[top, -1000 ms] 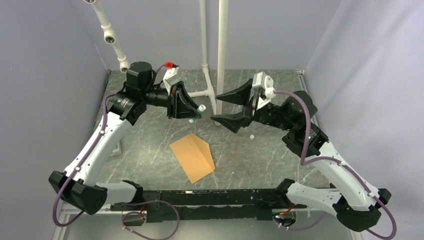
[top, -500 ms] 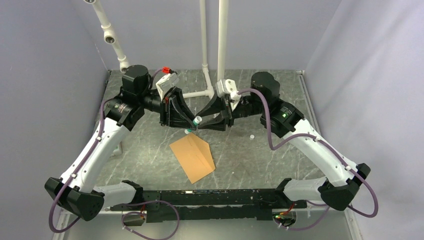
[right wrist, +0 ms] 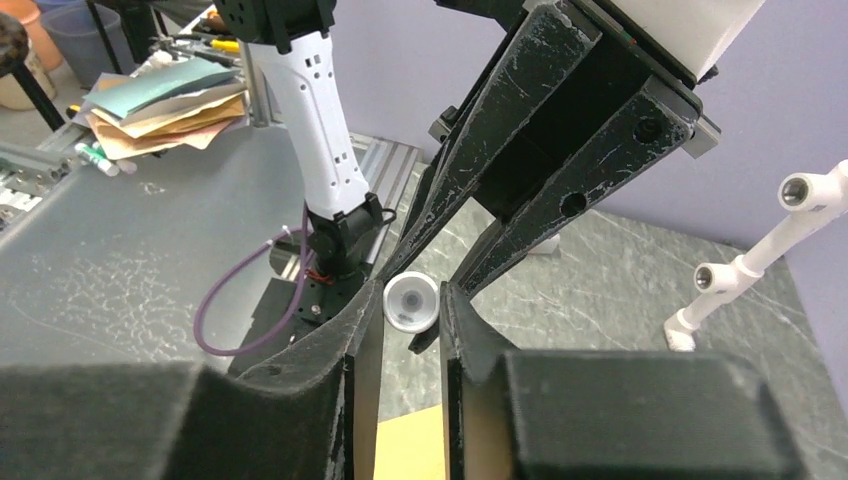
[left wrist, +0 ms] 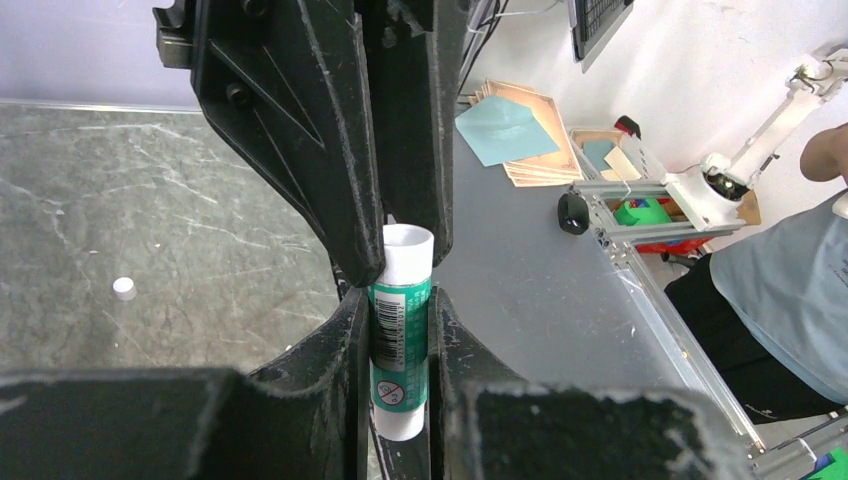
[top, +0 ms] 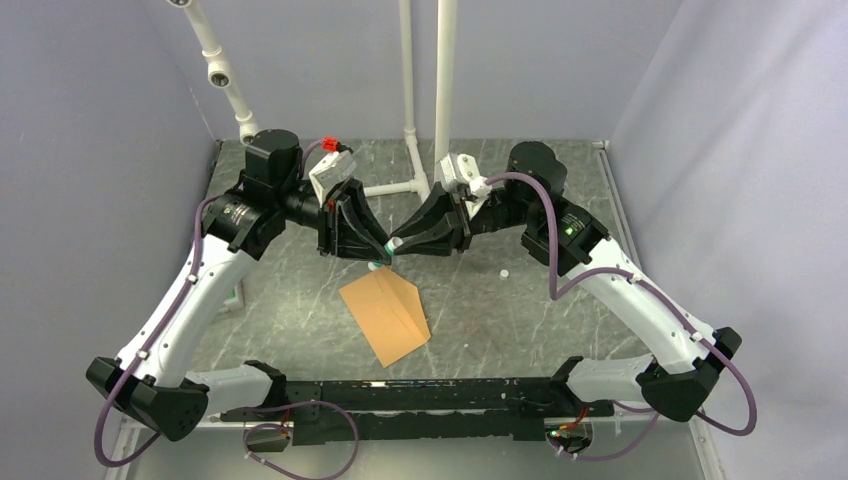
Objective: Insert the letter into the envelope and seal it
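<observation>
Left pincer (top: 378,250), mine, pinches a green-and-white glue stick (left wrist: 401,335) by its body. Right pincer (top: 397,243) flanks the stick's white end; whether it touches, I cannot tell. Orange-brown kraft paper envelope (top: 385,315) lies flat on the grey marbled counter (top: 520,320), beneath both pincers and apart from them.

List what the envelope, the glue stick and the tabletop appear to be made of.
Envelope: kraft-type paper, it seems; matte orange-brown, with a sharp fold crease.
Glue stick: probably plastic; smooth white tube with a glossy green printed label.
Tabletop: unclear, perhaps a stone-look sheet or laminate; dark grey with pale veins and a low sheen.
</observation>
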